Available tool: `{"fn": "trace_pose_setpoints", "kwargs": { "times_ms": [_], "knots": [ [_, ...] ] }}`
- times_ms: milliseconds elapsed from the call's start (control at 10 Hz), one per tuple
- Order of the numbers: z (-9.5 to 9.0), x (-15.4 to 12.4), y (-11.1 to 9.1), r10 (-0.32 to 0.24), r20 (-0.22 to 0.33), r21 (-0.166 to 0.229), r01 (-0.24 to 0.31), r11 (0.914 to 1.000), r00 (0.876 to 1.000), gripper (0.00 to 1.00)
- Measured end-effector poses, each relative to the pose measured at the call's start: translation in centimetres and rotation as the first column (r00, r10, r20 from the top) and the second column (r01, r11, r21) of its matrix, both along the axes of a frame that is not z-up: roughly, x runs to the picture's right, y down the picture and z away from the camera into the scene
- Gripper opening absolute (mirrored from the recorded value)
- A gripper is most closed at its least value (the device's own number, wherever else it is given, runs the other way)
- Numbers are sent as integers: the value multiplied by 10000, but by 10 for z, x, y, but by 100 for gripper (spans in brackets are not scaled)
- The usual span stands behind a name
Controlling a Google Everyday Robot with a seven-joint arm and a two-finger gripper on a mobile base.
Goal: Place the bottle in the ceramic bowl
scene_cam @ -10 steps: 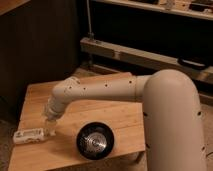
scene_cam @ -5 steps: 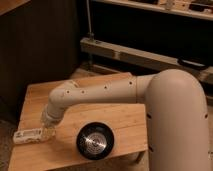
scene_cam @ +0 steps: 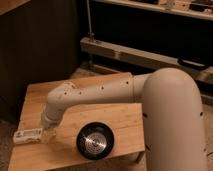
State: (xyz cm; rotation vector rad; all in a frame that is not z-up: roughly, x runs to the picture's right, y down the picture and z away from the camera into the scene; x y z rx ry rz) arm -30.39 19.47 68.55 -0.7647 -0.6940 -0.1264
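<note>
Gripper (scene_cam: pixel 48 134) is at one end of the lying bottle (scene_cam: pixel 27 135); its grasp state cannot be told. Ceramic bowl (scene_cam: pixel 95 140) sits near, on the gripper's opposite side. Advise a firm mid-body hold before lifting.

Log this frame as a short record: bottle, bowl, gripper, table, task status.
bottle: lying on its side at the table's left edge
bowl: black, upright near the table's front edge, right of the bottle
gripper: at the bottle's right end; contact unclear
table: wooden, holds both items
task status: bottle not yet in bowl
</note>
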Motion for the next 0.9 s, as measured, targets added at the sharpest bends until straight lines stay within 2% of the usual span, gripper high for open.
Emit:
{"fn": "trace_pose_setpoints", "kwargs": {
  "times_ms": [500,700,900],
  "knots": [
    [1,-1,-1,-23,23,-36,24,10000,10000,65],
    [17,-7,-1,-225,192,-233,229,9995,9996,65],
    [39,-8,14,-353,267,-416,364,9985,9990,65]
  ]
}}
